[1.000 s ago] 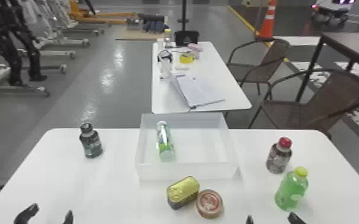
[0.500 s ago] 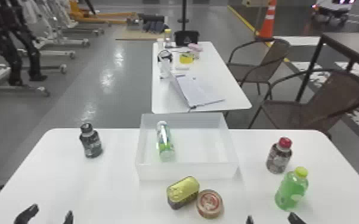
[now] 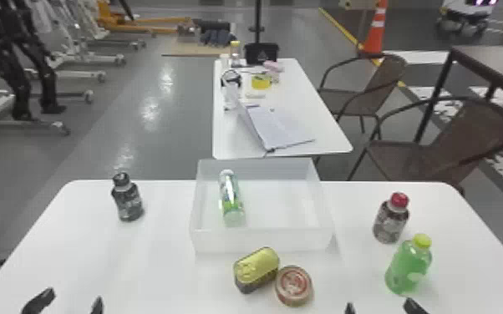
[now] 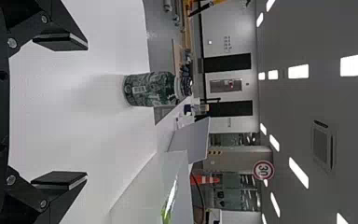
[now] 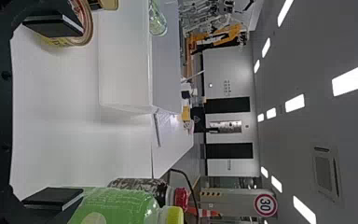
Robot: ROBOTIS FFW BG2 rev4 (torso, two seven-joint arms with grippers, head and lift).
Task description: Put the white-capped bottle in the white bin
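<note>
The white-capped bottle, clear and green, leans in the left part of the white bin, its cap against the back wall. My left gripper is open at the head view's bottom left, in front of the dark bottle. My right gripper stands open at the bottom right, near the green bottle. In the left wrist view the left gripper has nothing between its fingers. The right gripper likewise has widely parted fingers in the right wrist view.
An upright black-capped bottle stands left of the bin. Right of it are a red-capped bottle and a green bottle with a yellow cap. A yellow-topped can and a round tin sit before the bin.
</note>
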